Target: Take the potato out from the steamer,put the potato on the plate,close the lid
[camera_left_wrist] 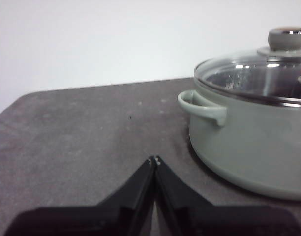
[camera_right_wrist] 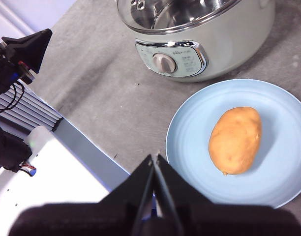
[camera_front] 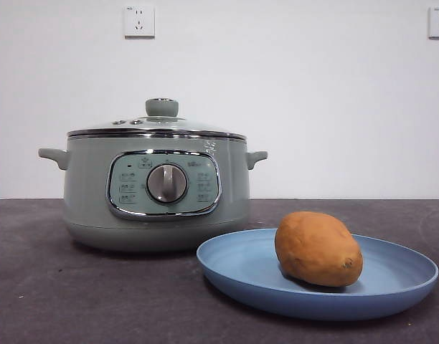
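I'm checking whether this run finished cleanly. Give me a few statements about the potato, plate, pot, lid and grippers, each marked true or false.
1. The potato lies on the blue plate. True.
2. The lid is off the pot. False: the glass lid sits on the pot's rim.
3. The left gripper holds the lid's knob. False: its jaws are shut on nothing, away from the pot.
4. The right gripper is shut and empty, above the plate's edge. True.
5. The plate is stacked on the lid. False: it rests on the table in front of the pot.
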Controlling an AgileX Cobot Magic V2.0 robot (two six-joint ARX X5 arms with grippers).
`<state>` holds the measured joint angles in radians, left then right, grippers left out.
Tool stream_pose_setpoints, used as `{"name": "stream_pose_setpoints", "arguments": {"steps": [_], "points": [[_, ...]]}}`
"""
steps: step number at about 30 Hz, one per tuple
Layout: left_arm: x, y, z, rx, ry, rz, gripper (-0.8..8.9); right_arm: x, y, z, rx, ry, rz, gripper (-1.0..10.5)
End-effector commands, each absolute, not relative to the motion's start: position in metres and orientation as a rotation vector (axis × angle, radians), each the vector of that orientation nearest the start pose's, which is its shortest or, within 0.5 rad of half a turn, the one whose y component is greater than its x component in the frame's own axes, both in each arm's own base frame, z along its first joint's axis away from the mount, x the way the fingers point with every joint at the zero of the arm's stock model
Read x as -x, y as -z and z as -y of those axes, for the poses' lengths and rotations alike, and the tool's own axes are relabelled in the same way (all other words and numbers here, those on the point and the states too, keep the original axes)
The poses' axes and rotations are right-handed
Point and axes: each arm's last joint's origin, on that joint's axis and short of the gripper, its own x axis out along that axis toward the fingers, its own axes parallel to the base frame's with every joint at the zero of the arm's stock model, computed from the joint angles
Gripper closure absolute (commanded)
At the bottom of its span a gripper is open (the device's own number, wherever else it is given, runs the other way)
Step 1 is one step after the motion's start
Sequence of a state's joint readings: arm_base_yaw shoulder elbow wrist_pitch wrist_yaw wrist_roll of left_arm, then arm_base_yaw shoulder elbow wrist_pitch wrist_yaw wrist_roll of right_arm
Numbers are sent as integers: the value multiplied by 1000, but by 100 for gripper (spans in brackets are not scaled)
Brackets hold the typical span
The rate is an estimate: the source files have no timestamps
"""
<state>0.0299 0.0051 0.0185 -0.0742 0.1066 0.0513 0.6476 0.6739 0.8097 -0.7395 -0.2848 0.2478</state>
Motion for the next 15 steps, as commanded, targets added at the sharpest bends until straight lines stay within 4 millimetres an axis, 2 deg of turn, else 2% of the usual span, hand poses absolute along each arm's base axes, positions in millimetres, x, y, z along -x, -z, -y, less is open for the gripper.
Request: {"name": "stream_pose_setpoints", "arguments": {"steps": [1, 7, 15], "points": [[-97, -156, 0, -37, 74, -89, 817, -96, -309, -83, -115, -819, -714, 946], [-96, -148, 0, -35, 75, -174, 817, -96, -309, -83, -115, -819, -714, 946], [-96, -148, 0, -34, 77, -174, 817, -96, -309, -83, -115, -819, -714, 946]]}}
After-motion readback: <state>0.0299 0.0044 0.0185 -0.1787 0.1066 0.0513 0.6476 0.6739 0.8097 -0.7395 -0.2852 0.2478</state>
